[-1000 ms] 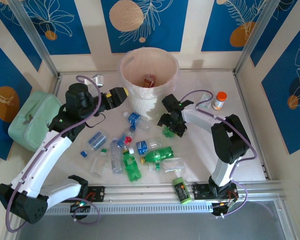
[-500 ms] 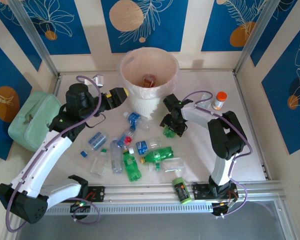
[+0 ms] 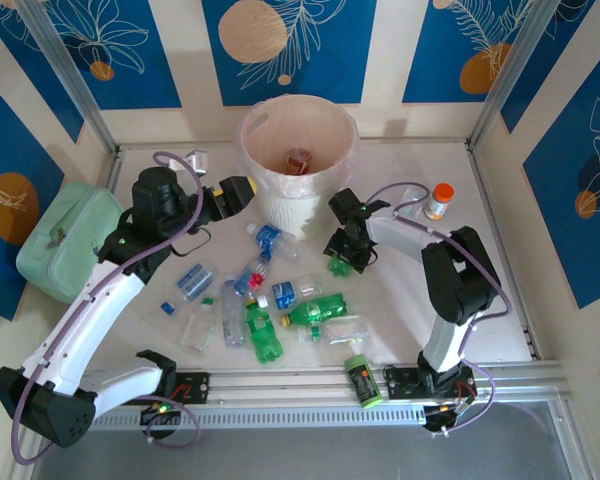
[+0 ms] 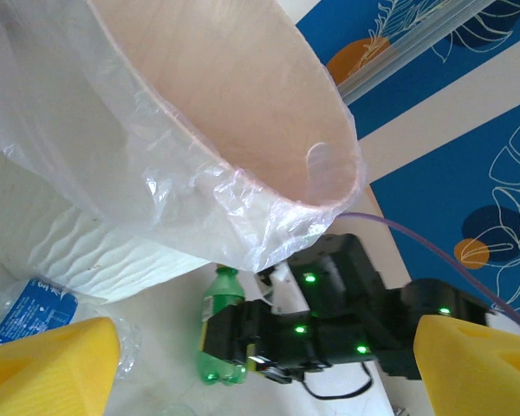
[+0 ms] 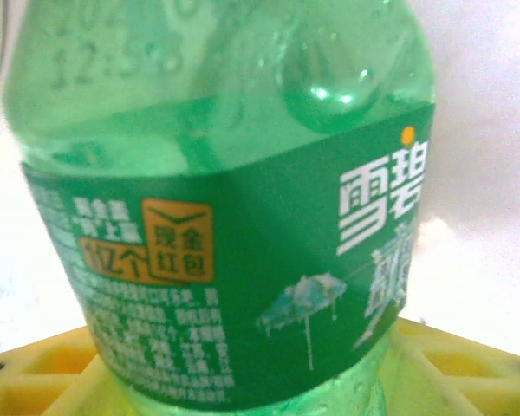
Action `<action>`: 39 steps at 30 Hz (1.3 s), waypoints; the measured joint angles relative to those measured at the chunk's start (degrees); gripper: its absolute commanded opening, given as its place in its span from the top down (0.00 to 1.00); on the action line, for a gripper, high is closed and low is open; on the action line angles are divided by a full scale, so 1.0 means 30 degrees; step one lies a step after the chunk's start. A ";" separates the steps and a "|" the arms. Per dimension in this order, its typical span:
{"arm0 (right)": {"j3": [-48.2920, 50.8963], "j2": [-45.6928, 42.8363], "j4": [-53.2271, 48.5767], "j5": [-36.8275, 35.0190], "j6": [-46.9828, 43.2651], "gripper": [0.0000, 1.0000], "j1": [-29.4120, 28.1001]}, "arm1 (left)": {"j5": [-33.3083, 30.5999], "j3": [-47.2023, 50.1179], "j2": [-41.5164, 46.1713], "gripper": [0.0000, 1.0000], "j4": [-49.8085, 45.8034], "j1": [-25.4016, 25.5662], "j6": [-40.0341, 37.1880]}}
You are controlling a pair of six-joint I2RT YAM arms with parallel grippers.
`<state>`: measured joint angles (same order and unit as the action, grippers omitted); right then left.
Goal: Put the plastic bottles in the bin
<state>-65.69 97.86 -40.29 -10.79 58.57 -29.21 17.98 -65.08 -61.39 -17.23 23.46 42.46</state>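
From above, the left gripper (image 3: 242,188) hovers spread and empty by the bin (image 3: 352,140). The right gripper (image 3: 346,256) straddles a green bottle (image 3: 336,266), surely to lift it. More plastic bottles (image 3: 263,338) litter the white table (image 3: 420,290), ringed by blue leaf-print walls.

Left wrist: that bottle sits near the bin's foot.

Right wrist: yellow pads (image 5: 35,381) sit close beside it; whether they pinch it, I cannot tell.

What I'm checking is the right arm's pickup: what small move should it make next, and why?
Probably close the right end effector firmly on the green plastic bottle before any lift. The bottle sits against its yellow pads in the wrist view, by the base of the large white ribbed bin; a firm grip cannot be confirmed.
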 measured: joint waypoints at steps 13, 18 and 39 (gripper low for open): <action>0.1880 -1.1096 -0.0510 0.0109 -0.2390 0.44 0.0532 | 0.0656 -0.0794 -0.0714 0.13 -0.0211 0.0000 -0.0109; 0.0692 -1.3005 -0.0342 0.1938 -0.4517 0.44 0.0532 | 0.1552 -0.0794 -0.0852 0.13 0.0597 0.0000 0.0350; -0.4947 -0.9479 0.0379 0.7577 -0.7694 0.46 -0.2441 | 0.4896 -0.1435 -0.2696 0.14 0.3534 0.1027 0.1566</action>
<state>-80.53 69.43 -39.16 11.94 35.48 -36.53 32.67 -69.38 -69.47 -6.63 26.55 47.16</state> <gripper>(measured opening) 0.547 0.859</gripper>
